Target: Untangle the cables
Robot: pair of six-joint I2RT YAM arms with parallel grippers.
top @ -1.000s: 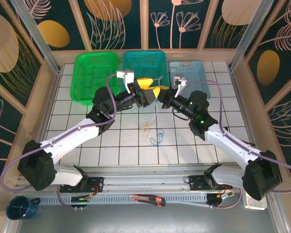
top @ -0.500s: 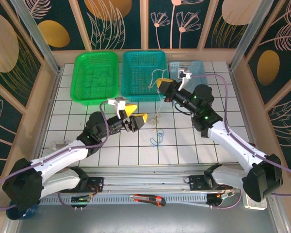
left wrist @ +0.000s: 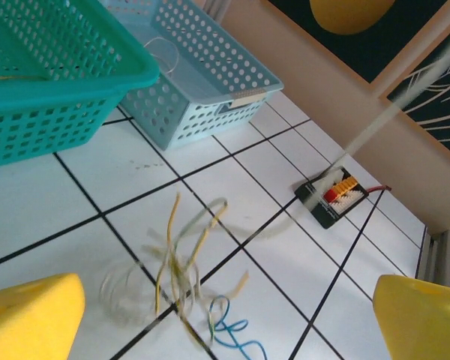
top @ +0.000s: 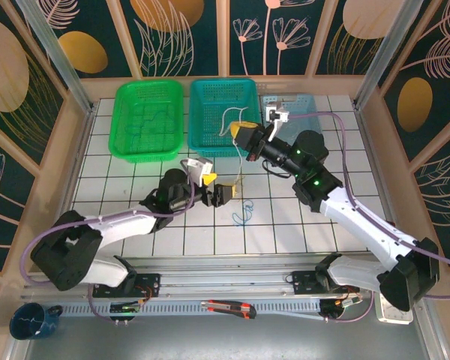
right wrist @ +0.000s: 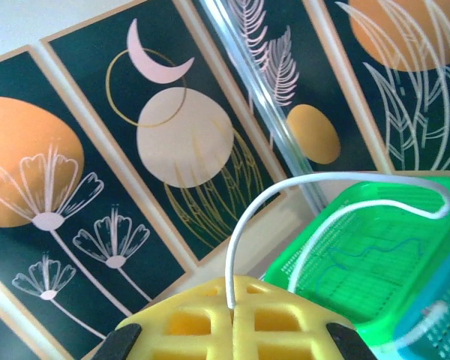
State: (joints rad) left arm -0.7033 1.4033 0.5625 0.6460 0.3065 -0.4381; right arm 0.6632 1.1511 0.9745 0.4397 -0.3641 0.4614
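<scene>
Since the two arms parted from their close meeting up by the baskets a second ago, the left gripper (top: 217, 187) has dropped low over the tiles and spread its yellow fingertips (left wrist: 34, 318) about as wide as they go, holding nothing. Right gripper (top: 243, 136): risen and drawn back toward the teal basket (top: 210, 142), fingers (right wrist: 232, 324) pinched shut on a white wire (right wrist: 244, 225) that arches up out of them and over toward the green basket (right wrist: 360, 259). Cables (left wrist: 181, 261): yellow-tan and green strands, blurred, between and just ahead of the left fingertips; whether they hang from the lifted wire or lie loose on the tiles cannot be told. Blue wire (left wrist: 233, 335): curled flat on the tiles, nearest the left fingertips, at the clump's near edge. Judgement: the lifted wire still runs down into the clump, the rest not yet separated, and the left fingers are placed to take the next strand. Room: bare tiles on the near side and to either side of the left fingertips; teal basket wall close ahead on their left; pale blue basket (left wrist: 210, 79) beyond; a small connector block (left wrist: 331, 198) well ahead on their right. The right fingers stand high over the teal basket, well above its rim.
</scene>
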